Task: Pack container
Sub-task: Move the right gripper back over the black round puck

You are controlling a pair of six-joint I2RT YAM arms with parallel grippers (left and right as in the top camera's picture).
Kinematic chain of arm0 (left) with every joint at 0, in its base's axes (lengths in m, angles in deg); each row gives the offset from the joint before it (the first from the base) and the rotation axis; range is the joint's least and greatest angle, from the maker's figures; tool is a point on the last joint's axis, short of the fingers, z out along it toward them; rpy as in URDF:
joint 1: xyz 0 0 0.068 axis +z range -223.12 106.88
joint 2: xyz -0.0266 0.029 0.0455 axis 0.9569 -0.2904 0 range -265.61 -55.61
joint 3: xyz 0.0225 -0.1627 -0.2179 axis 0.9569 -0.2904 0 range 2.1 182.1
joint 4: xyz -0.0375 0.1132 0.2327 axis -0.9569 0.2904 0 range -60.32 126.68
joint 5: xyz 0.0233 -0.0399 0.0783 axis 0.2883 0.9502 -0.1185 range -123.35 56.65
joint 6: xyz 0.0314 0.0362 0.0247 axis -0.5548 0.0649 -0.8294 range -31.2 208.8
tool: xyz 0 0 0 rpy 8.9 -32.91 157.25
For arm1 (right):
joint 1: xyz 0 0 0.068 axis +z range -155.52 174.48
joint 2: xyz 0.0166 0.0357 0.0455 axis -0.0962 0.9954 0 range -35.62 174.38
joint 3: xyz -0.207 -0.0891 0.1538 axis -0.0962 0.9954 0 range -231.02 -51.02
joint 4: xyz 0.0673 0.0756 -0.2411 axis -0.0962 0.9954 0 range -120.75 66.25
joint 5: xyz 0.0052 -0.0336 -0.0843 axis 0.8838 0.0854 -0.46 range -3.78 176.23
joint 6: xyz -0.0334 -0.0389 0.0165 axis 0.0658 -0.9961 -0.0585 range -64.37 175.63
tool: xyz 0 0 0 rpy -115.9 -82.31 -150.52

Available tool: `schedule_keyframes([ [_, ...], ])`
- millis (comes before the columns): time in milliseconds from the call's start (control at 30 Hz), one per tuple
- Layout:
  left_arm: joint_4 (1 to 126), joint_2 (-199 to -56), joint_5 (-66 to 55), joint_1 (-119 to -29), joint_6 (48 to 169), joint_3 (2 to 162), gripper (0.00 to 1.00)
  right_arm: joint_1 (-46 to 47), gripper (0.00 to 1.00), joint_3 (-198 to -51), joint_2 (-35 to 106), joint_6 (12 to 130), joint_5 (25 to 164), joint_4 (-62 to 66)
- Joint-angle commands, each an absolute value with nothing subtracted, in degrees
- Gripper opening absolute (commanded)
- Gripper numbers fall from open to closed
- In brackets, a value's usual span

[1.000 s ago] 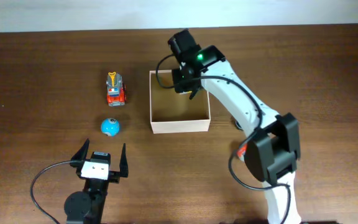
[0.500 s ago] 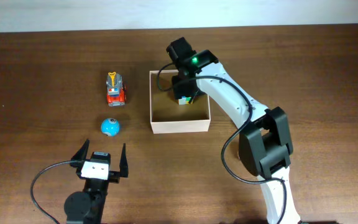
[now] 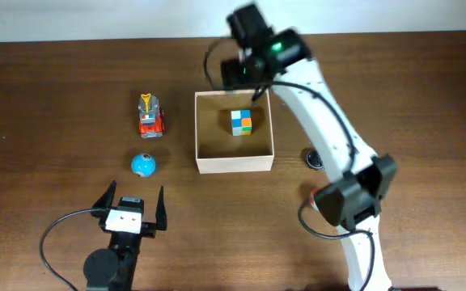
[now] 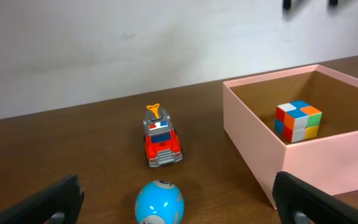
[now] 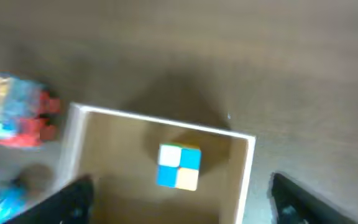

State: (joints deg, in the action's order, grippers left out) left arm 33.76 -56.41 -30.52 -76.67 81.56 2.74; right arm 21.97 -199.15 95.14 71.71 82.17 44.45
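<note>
The container [image 3: 233, 164] is a square open box with pale walls and a tan floor at mid-table. A multicoloured cube [image 3: 241, 122] lies on its floor near the middle. My right gripper [image 3: 247, 85] hangs open above the container's far edge with nothing between its fingers. From the right wrist the cube [image 5: 178, 166] shows below, inside the container's wall [image 5: 244, 174], between the spread fingers [image 5: 67, 202]. My left gripper [image 3: 132, 196] stands open near the front left. In the left wrist view a blue ball [image 4: 159, 202] sits just ahead of it.
A red toy truck [image 3: 150, 116] stands left of the container, and the blue ball [image 3: 143, 165] lies in front of the truck. A small dark round object [image 3: 315, 158] lies on the table right of the container. The table's far edge runs just behind the right arm.
My right gripper has opened and let go of the cube, which now lies in the container. The right arm has lifted and drawn back toward the far edge. The left arm has not moved.
</note>
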Motion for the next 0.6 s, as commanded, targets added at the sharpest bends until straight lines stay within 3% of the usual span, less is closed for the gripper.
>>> schedule_keyframes([
  [0,34.07,-56.01,-29.67,-76.32,82.28,2.61,0.99,21.11,0.99,-212.49,91.90,69.11,79.02,50.68],
  [167,34.07,-56.01,-29.67,-76.32,82.28,2.61,0.99,18.23,0.99,-229.23,91.77,67.77,73.19,66.61],
  [267,34.07,-56.01,-29.67,-76.32,82.28,2.61,0.99,16.52,0.99,-229.51,88.95,64.87,82.96,66.59],
  [433,34.07,-56.01,-29.67,-76.32,82.28,2.61,0.99,16.04,0.99,-222.89,83.12,63.34,83.85,66.59],
  [567,34.07,-56.01,-29.67,-76.32,82.28,2.61,0.99,15.76,0.99,-207.26,76.10,63.43,76.07,66.59],
])
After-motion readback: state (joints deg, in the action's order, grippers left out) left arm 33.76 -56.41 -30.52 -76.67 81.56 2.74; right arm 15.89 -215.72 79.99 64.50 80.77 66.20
